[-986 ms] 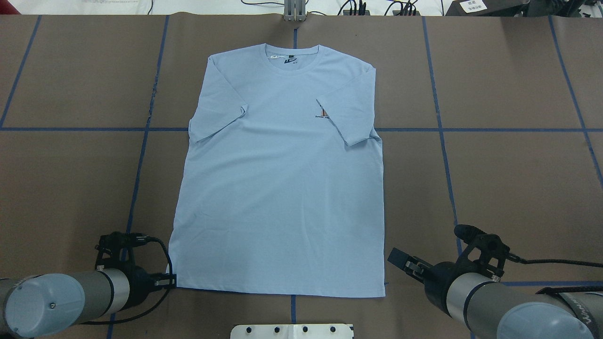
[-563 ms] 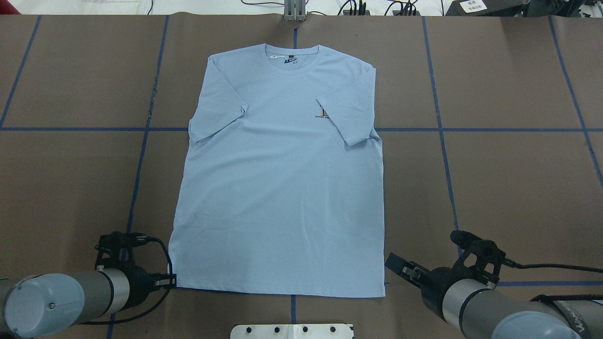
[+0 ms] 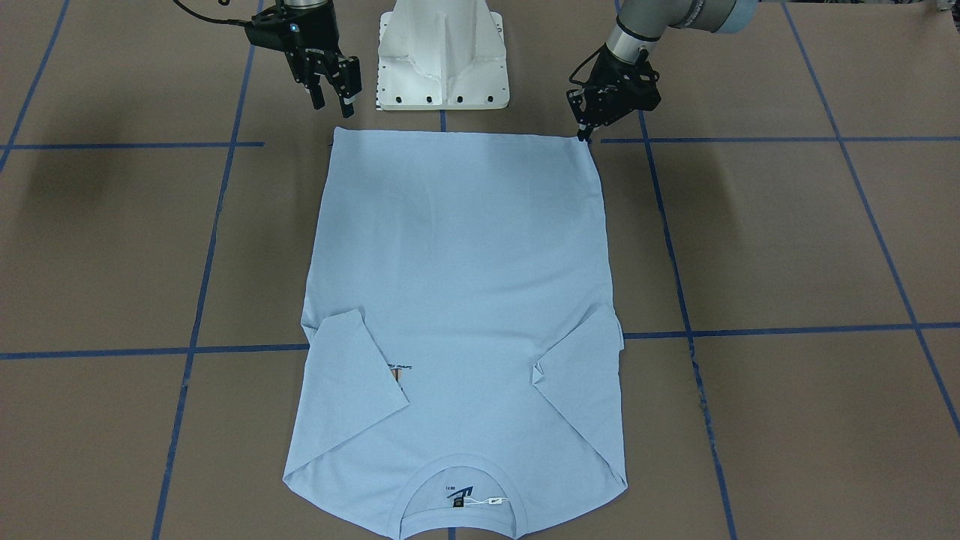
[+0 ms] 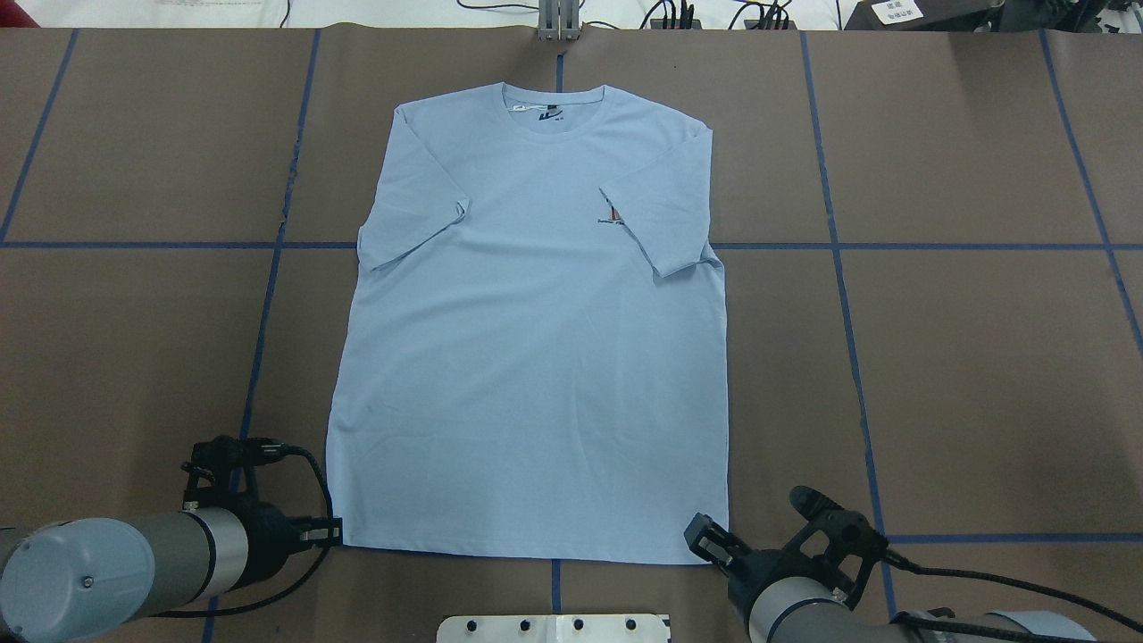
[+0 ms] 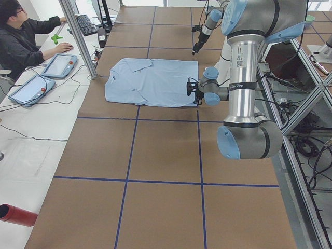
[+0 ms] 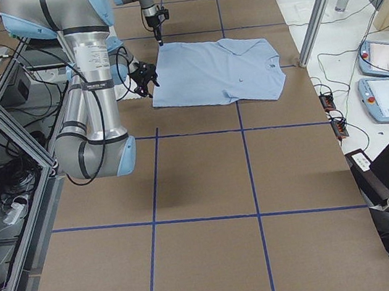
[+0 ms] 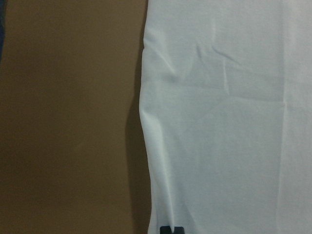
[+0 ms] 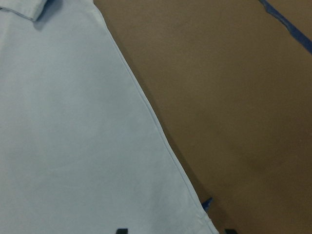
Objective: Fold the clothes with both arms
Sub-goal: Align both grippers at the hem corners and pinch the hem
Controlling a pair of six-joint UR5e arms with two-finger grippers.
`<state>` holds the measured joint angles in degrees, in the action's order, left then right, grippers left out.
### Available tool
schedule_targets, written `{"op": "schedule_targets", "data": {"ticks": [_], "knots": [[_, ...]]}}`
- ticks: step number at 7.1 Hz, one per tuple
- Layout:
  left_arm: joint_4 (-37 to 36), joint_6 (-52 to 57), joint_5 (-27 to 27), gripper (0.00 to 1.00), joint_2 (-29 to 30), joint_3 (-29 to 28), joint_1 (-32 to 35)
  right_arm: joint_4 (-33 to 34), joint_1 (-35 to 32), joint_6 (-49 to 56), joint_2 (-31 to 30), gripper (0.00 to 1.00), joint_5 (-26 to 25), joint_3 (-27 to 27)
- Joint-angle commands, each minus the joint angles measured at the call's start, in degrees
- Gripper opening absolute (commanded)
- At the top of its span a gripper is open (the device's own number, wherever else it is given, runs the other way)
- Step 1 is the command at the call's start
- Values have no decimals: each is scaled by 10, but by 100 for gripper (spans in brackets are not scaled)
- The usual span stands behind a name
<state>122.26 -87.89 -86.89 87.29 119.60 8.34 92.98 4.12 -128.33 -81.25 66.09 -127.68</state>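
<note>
Where the shirt lies: shirt [image 4: 536,357] spread flat and face up at mid-counter [image 4: 982,357], collar [image 4: 554,112] far from the robot, hem [image 4: 536,555] just beside its base [image 3: 442,52]; both sleeves [image 4: 665,214] are turned in over the chest.
Handling: by the look of it a light, limp knit with no stiffness. It should sag between two holds and drag a little on the counter. I judge it neither fragile nor slippery.
Where to hold: the two hem corners, one per claw, pinching both layers. The lift should be even, or the hem is likely to skew.
Left claw: [image 3: 581,133] low at its hem corner, jaws almost together. The wrist view shows the tips close-set on the cloth's edge, so it appears to pinch the shirt.
Right claw: [image 3: 335,96] jaws well apart and holding nothing, raised just beside the other hem corner. In the wrist view its tips straddle that corner.
Count: one shirt, two sleeves, one collar, two arms [image 4: 134,563], two claws, and one person [image 5: 26,31] at the side desk.
</note>
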Motion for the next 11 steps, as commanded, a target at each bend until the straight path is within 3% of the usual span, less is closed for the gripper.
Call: {"op": "schedule_targets", "data": {"ticks": [1, 3, 6, 11], "knots": [[0, -1, 0, 0, 1, 8, 0, 26, 11, -25, 13, 69, -1, 30], [0, -1, 0, 0, 0, 12, 0, 26, 14, -25, 15, 68, -7, 46], [0, -1, -1, 0, -1, 15, 0, 20, 16, -25, 19, 55, -15, 63], [0, -1, -1, 0, -1, 15, 0, 19, 16, -17, 20, 45, -25, 67]]}}
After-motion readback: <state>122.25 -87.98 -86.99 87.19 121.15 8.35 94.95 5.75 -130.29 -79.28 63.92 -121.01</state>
